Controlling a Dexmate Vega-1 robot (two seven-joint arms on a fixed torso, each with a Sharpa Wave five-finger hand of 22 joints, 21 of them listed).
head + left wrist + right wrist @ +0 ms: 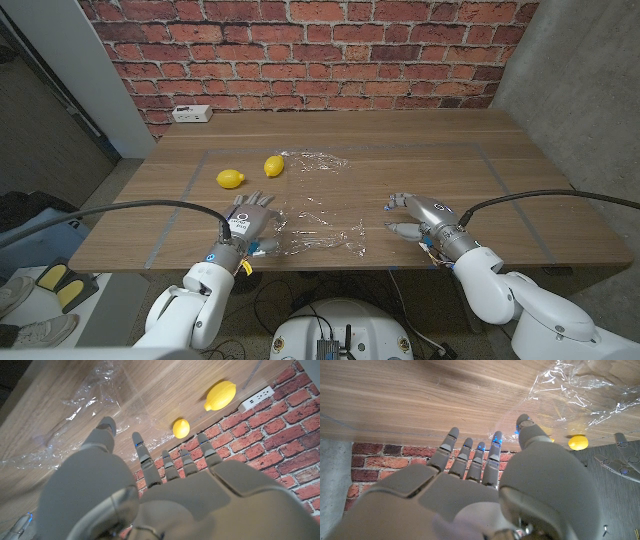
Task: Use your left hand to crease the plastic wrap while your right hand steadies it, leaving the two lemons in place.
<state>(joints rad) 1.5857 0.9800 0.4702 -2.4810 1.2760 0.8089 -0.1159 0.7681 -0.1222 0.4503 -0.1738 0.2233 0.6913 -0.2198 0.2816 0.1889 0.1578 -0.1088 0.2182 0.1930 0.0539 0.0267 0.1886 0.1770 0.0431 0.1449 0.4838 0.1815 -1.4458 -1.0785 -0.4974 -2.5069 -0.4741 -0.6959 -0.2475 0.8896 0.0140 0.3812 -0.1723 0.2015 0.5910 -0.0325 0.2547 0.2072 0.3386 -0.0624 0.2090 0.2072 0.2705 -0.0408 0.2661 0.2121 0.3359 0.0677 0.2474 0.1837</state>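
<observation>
Fingers of the left hand (245, 228) are spread apart and hold nothing, at the near left edge of the plastic wrap (312, 215). This wrap is clear, thin and wrinkled, on the smooth wooden table (440, 150). To its right, apart from it, the right hand (420, 217) also spreads its fingers. Two oval yellow lemons (230, 179) (274, 166) lie at the far left.

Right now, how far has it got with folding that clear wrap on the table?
Barely begun. The clear crinkled plastic wrap lies spread on the wooden table, no crease visible. The left hand sits at its near-left edge, fingers spread; the right hand waits open beside it, apparently not touching. The two yellow lemons sit undisturbed. Steadying and creasing remain.
</observation>
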